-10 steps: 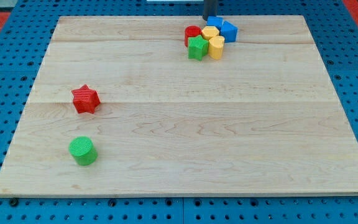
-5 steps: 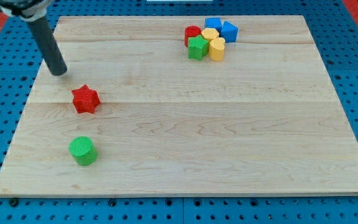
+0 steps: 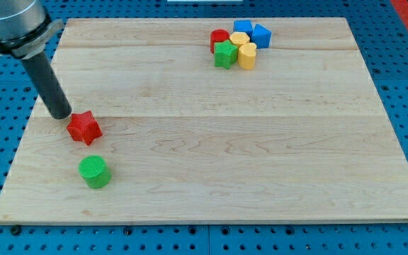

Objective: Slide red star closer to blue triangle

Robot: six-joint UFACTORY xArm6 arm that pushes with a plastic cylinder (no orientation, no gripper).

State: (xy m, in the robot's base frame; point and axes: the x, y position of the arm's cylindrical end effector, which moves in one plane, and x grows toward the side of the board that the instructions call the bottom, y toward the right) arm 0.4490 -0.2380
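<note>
No claw shows; my tip (image 3: pixel 61 113) touches one red star (image 3: pixel 83 127) above one green cylinder (image 3: pixel 93 172)

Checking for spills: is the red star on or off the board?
On. The red star lies flat on the board, inside its left edge, my tip beside it.

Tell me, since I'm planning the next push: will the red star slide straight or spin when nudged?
The red star sits flat and low, so it probably slides rather than tips. Its points likely make it twist if my tip, now at its upper-left edge, pushes off-centre. The wooden board looks smooth, so little drag.
</note>
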